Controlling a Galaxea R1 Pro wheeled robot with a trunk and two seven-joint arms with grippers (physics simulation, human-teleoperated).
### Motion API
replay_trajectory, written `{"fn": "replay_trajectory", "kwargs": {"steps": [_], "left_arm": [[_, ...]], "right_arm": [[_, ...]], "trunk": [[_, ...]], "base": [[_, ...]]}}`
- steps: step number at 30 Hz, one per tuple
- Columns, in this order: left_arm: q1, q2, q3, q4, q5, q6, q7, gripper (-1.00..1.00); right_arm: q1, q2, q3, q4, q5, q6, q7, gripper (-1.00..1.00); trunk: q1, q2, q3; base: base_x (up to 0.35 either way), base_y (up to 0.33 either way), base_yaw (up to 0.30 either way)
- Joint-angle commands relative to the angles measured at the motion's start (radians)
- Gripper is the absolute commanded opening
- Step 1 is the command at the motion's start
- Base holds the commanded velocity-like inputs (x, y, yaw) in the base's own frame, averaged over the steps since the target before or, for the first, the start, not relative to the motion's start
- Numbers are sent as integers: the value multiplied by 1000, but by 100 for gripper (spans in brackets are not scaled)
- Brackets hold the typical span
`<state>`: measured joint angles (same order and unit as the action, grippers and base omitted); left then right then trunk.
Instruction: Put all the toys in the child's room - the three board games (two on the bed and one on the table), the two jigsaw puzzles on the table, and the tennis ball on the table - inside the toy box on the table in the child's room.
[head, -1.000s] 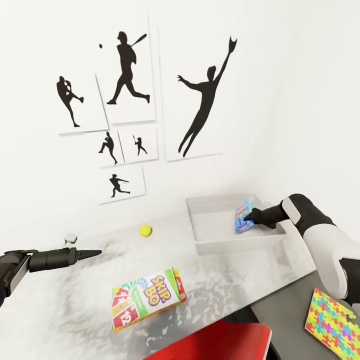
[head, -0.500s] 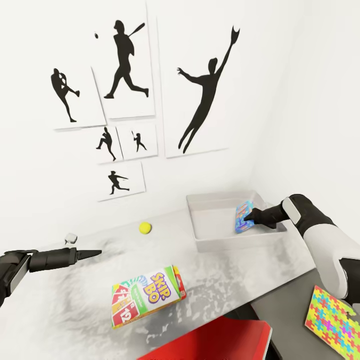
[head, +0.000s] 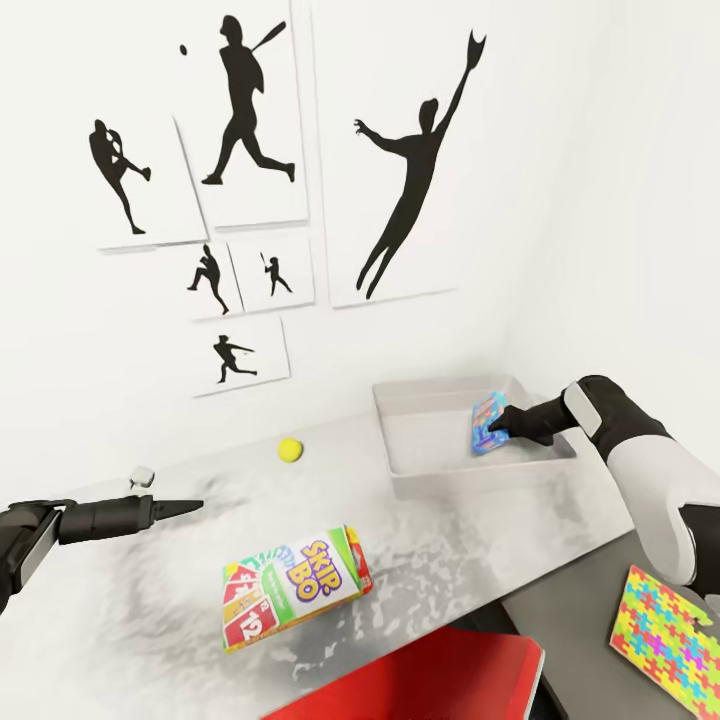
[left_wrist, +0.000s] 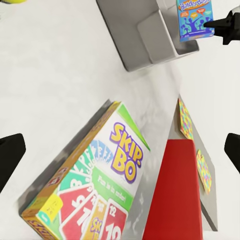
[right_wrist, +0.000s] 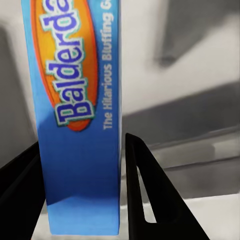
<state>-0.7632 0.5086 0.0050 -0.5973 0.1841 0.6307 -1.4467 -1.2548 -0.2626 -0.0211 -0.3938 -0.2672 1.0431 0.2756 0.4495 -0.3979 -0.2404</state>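
A: From the head, we see our right claw (head: 497, 423) has carried the blue game (head: 485, 424) slightly deeper over the toy box (head: 430, 468)

B: Our right wrist shows it pinching that game; the left claw (head: 192, 506) looks spread above the table (head: 150, 590), so release comes next

Bright, even light all round; the white wall (head: 560, 150) nearly washes out. Soft shadows pool on the tabletop (head: 150, 620). Up close, the blue box (right_wrist: 80, 125) blurs slightly.
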Motion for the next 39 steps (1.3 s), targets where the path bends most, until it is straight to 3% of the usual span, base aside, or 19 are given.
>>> {"fn": "replay_trajectory", "kwargs": {"steps": [1, 10, 24, 28, 39], "left_arm": [[-1, 0, 0, 0, 2, 11, -3, 100], [-1, 1, 0, 0, 2, 11, -3, 100], [-1, 1, 0, -1, 2, 11, -3, 100], [-1, 0, 0, -1, 2, 11, -3, 100], [-1, -1, 0, -1, 2, 11, -2, 100]], "right_arm": [[-1, 0, -2, 0, 2, 4, 4, -100], [-2, -2, 1, -2, 2, 4, 4, -100], [-2, -7, 1, -5, 3, 4, 4, -100], [-2, -24, 1, -5, 2, 4, 4, -100], [-2, -36, 0, -2, 0, 4, 9, -100]], "trunk": [[1, -2, -4], [1, -2, -17], [1, -2, -18], [1, -2, -18], [1, -2, -18]], "base": [[0, 0, 0], [0, 0, 0], [0, 0, 0], [0, 0, 0], [0, 0, 0]]}}
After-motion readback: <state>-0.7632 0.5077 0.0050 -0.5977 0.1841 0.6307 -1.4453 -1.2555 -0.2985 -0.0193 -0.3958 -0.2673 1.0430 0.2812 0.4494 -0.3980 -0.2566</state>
